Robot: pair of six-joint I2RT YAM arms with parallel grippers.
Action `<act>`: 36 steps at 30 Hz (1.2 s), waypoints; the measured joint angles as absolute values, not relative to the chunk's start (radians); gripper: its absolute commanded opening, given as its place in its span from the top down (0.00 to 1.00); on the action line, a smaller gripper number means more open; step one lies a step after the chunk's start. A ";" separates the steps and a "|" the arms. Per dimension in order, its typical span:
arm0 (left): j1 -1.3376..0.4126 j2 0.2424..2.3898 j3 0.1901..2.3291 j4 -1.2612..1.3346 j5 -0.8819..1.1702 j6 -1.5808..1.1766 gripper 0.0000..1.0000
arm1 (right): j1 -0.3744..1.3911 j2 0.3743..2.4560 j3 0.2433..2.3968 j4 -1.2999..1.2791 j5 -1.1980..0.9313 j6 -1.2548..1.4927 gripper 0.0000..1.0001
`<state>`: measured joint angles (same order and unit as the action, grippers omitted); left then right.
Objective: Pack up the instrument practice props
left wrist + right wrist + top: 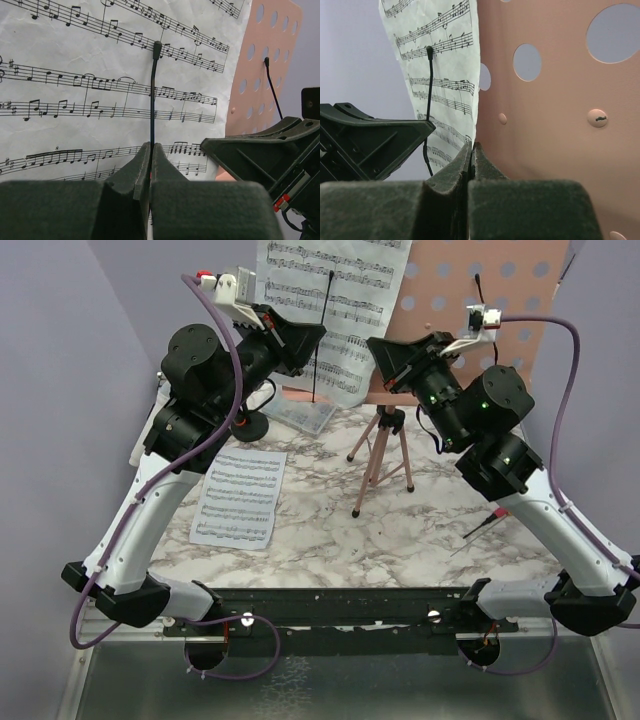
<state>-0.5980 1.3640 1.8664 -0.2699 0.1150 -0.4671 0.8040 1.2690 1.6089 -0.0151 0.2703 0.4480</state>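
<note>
Pink perforated board stands upright on thin tripod legs toward the far edge of the marble counter. A sheet-music page leans on its left half, with the page's left edge hanging out past the board. A page-holder wire runs up the page face. The left gripper has its jaws together, clamped on that wire about midway up. The right gripper has its jaws together at the page's right edge against the board; cannot tell if paper is pinched. The gripper noses are close, with tight room between. A loose page lies flat front-left, bare marble between it and the tripod feet. A black round-based holder sits just behind it.
</note>
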 measured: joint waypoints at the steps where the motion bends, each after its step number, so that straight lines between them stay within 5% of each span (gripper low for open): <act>1: -0.598 1.364 1.866 -0.270 0.115 -0.467 1.00 | 0.804 1.266 1.607 -0.014 0.271 0.443 1.00; 28: -0.598 1.359 1.851 -0.253 0.089 -0.466 0.99 | 0.804 0.958 1.539 -0.130 0.369 0.339 1.00; 36: -0.598 1.340 1.823 -0.252 0.086 -0.464 0.61 | 0.804 0.871 1.502 -0.200 0.369 0.375 1.00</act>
